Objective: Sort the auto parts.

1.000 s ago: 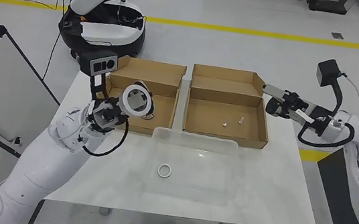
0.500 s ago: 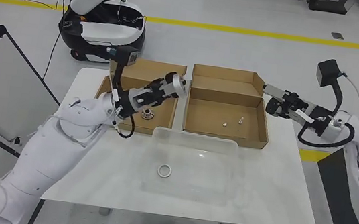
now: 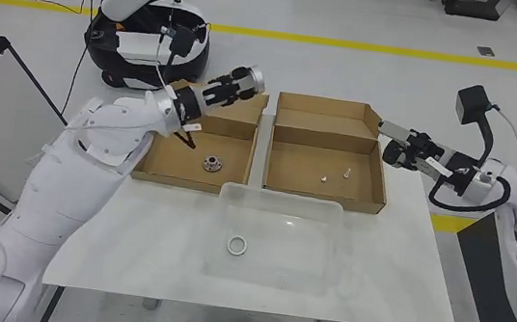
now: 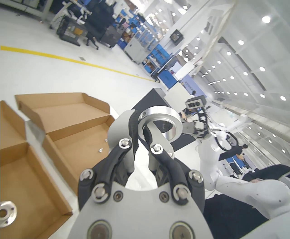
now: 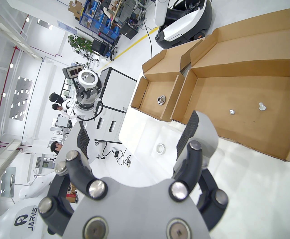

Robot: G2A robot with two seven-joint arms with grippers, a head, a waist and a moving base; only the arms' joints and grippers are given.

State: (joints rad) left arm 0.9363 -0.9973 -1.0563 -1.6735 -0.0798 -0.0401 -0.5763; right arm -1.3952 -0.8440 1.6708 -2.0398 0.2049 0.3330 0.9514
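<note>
Across the table (image 3: 401, 266) stand two cardboard boxes side by side, the left box (image 3: 171, 162) and the right box (image 3: 297, 166), with a clear tray (image 3: 306, 249) against their near walls. My left pincer (image 4: 141, 129) hangs tilted up above the far rim of the left box. It pinches the large metal ring (image 4: 175, 132), one jaw through the bore and the other pressed on the outer wall. My right pincer (image 5: 138, 126) is spread and empty just beside the right box's outer wall. A flange (image 3: 211, 164) lies in the left box, a small ring (image 3: 237, 246) in the tray, and two small bolts (image 3: 322, 179) in the right box. I judge the step in hand to be carrying the large ring to its box, likely the left one. Next I should tip the wrist down over bare cardboard, lower, and part the jaws clear of the flange. The left wrist view makes the grip plain, the top view gives the layout, and the right wrist view shows the flange's raised hub.
</note>
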